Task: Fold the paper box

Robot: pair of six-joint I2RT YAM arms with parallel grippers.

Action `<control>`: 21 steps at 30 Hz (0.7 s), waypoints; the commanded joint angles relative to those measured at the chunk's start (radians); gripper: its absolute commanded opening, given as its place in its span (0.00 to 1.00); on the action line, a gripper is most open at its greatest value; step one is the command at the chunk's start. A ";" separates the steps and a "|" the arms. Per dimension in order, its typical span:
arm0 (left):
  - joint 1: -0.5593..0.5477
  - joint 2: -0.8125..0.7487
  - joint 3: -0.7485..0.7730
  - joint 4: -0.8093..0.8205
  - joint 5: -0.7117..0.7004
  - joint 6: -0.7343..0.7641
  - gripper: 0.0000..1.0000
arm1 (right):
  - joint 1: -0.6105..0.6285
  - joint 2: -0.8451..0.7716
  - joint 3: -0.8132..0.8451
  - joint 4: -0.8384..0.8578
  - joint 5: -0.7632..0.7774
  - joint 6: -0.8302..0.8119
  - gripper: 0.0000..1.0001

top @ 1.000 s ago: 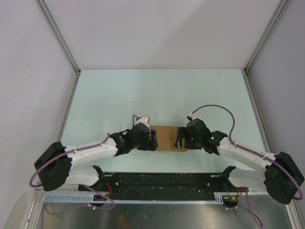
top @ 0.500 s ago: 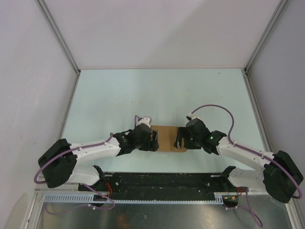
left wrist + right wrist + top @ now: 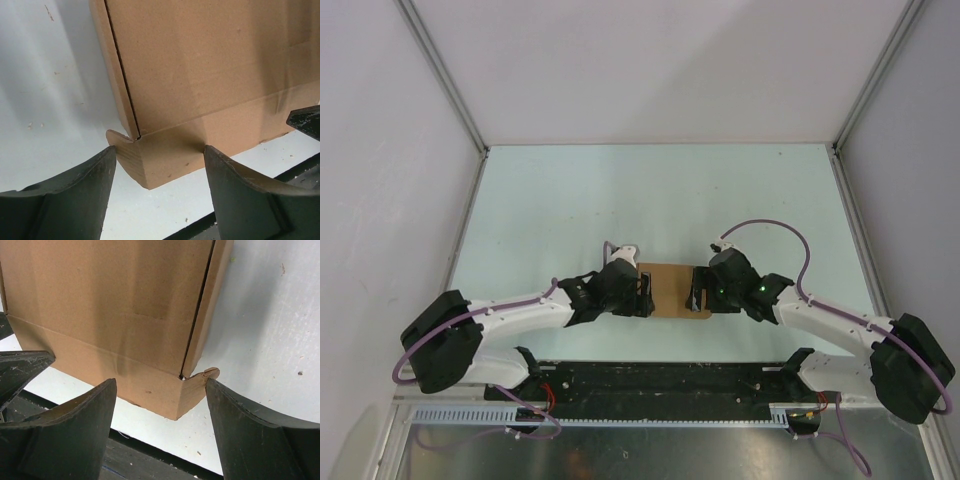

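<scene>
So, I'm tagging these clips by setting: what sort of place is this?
Probably a lab robot test cell, not a home or shop: plain white walls on metal frame posts, a pale tabletop, and the left arm and right arm bolted at its near edge, reaching one paper box.

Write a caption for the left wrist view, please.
Left gripper, jaws open, straddling a folded corner of the brown paper box on the table.

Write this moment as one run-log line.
paper box: on table, between tools | left tool: open, at near-left corner | right tool: open, at near-right corner
</scene>
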 commanded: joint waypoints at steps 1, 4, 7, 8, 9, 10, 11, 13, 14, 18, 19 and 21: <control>-0.007 -0.017 0.028 0.042 0.030 -0.024 0.76 | 0.005 0.001 0.003 0.040 -0.001 0.008 0.77; -0.009 -0.020 0.028 0.048 0.048 -0.030 0.76 | 0.004 0.000 0.001 0.043 -0.009 0.009 0.76; -0.007 -0.024 0.030 0.060 0.067 -0.036 0.75 | 0.004 -0.008 0.001 0.044 -0.033 0.015 0.76; -0.009 -0.027 0.030 0.059 0.070 -0.038 0.75 | 0.004 -0.011 0.001 0.046 -0.036 0.021 0.76; -0.009 -0.027 0.028 0.062 0.074 -0.038 0.75 | 0.004 -0.015 0.001 0.044 -0.038 0.023 0.76; -0.009 -0.028 0.028 0.063 0.076 -0.039 0.75 | 0.005 -0.017 0.003 0.044 -0.044 0.026 0.75; -0.009 -0.028 0.028 0.066 0.077 -0.039 0.75 | 0.004 -0.023 0.003 0.046 -0.045 0.026 0.75; -0.009 -0.031 0.028 0.068 0.083 -0.041 0.74 | 0.004 -0.026 0.001 0.047 -0.051 0.029 0.74; -0.009 -0.033 0.027 0.069 0.085 -0.041 0.73 | 0.004 -0.028 0.001 0.047 -0.056 0.028 0.73; -0.009 -0.042 0.022 0.072 0.085 -0.044 0.69 | 0.005 -0.026 0.001 0.047 -0.067 0.029 0.72; -0.009 -0.043 0.021 0.072 0.087 -0.044 0.67 | 0.004 -0.028 0.001 0.044 -0.065 0.031 0.71; -0.009 -0.047 0.016 0.072 0.085 -0.046 0.65 | 0.004 -0.026 0.001 0.044 -0.068 0.031 0.71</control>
